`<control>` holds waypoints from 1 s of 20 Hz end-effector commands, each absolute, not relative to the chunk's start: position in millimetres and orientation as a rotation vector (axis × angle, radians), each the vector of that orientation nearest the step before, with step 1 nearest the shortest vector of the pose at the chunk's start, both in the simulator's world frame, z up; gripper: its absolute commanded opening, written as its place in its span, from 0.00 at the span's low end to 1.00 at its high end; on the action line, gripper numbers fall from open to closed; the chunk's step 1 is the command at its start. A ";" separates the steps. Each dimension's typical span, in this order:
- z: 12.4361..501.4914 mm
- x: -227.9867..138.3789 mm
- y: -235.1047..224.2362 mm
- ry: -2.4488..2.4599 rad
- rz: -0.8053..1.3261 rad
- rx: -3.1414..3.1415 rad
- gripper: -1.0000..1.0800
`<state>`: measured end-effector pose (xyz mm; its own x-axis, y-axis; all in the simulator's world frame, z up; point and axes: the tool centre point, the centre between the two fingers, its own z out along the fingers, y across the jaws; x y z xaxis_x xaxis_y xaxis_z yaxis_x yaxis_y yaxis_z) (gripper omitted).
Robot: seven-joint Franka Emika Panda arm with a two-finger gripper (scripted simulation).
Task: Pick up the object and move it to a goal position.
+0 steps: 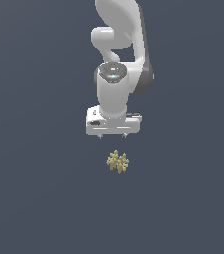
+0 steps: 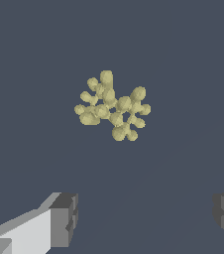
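Exterior view: the white arm's gripper [image 1: 112, 135] points down above the dark desk [image 1: 34, 198]; the olive-yellow object [image 1: 117, 161] lies apart from it, just below in the picture. Wrist view: jaws spread wide and empty, dark fingertips [image 2: 67, 218] flanking bare desk; the object [image 2: 112, 106] lies beyond them, untouched.

The exterior view looks steeply down from a distance onto the dark surface, with the white arm [image 1: 118, 59] filling the upper centre of the frame. The wrist view sits close behind the end effector [image 2: 143, 216], facing down past its fingertips [image 2: 64, 221]. Both views share the olive-yellow pronged cluster [image 1: 117, 161] on that surface.
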<state>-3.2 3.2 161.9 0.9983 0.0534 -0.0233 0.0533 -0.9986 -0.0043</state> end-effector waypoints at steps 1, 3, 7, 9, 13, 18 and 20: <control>161.1 -3.5 3.0 -0.085 0.038 -3.135 0.96; 161.1 -3.7 2.8 -0.082 0.038 -3.135 0.96; 160.9 -2.8 3.2 -0.102 0.037 -3.135 0.96; 160.5 -1.9 3.5 -0.124 0.037 -3.135 0.96; 159.2 0.9 4.6 -0.198 0.037 -3.132 0.96; 156.6 6.6 6.8 -0.343 0.036 -3.121 0.96; 155.3 9.4 7.9 -0.416 0.035 -3.113 0.96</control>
